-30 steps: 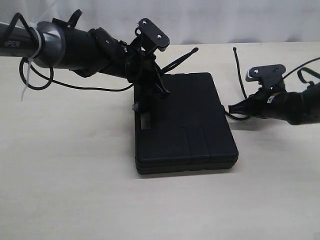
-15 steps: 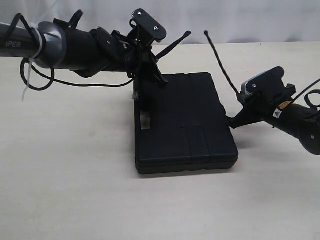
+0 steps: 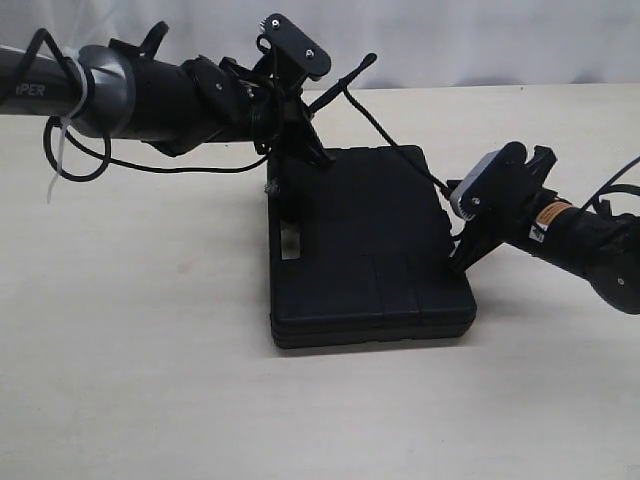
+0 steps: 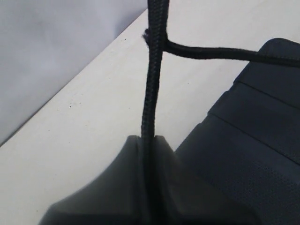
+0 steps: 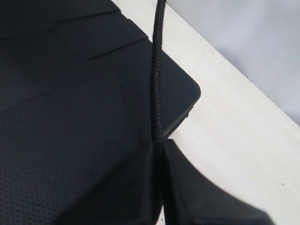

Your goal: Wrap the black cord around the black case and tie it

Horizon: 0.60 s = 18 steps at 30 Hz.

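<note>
The black case (image 3: 370,250) lies flat on the beige table, handle slot towards its left end. My left gripper (image 3: 318,152) hovers over the case's far left corner, shut on the black cord (image 3: 395,135). From those fingers one end of the cord sticks up and back. A second strand slants across it down to my right gripper (image 3: 458,260), shut on it at the case's right edge. In the left wrist view the cord (image 4: 151,93) rises from the left gripper (image 4: 151,139), crossed by the other strand, with the case (image 4: 253,140) beside it. In the right wrist view the cord (image 5: 157,70) leaves the right gripper (image 5: 158,142) over the case (image 5: 70,117).
A smooth black cable (image 3: 60,150) with white zip ties loops off the left arm and trails over the table behind it. A pale backdrop (image 3: 480,40) closes the table's far edge. A small greyish frayed bit (image 3: 268,187) hangs by the case's left end.
My right gripper has moved left to the case's right edge, swinging its strand over until it crosses the left gripper's strand. The left gripper rose slightly, still holding the cord.
</note>
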{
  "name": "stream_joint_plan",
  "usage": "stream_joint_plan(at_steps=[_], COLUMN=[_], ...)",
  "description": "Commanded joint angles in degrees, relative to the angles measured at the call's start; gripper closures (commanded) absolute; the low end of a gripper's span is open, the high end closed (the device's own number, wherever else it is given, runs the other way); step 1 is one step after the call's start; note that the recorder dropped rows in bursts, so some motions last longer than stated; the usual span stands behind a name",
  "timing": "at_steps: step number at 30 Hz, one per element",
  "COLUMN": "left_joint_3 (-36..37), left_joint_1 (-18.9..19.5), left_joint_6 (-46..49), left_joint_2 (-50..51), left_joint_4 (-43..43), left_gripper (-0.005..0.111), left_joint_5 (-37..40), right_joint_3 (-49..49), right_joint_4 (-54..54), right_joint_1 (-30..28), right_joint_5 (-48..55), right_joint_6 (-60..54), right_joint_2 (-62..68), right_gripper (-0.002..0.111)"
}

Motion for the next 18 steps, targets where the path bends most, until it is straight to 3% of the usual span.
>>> stream_joint_plan(at_steps=[1, 9, 14, 18], left_joint_3=[-0.4, -0.4, -0.4, -0.4], left_joint_1=[-0.2, -3.5, -4.0, -4.2], left_joint_6=[-0.3, -0.3, -0.5, -0.3], left_joint_2=[0.0, 0.0, 0.0, 0.0], left_joint_4=[0.5, 11.8, 12.2, 17.3], left_gripper=[0.107, 0.107, 0.107, 0.107], left_joint_5=[0.0, 0.3, -0.2, 2.8], right_joint_3=[0.6, 0.6, 0.6, 0.6], right_joint_4=[-1.6, -0.5, 1.2, 1.4], right_joint_1=[0.4, 0.4, 0.4, 0.4], right_joint_5=[1.0, 0.6, 0.6, 0.0], right_joint_6=[-1.8, -1.8, -1.8, -1.6], right_joint_2=[0.2, 0.2, 0.2, 0.2], right_gripper=[0.104, 0.104, 0.104, 0.104])
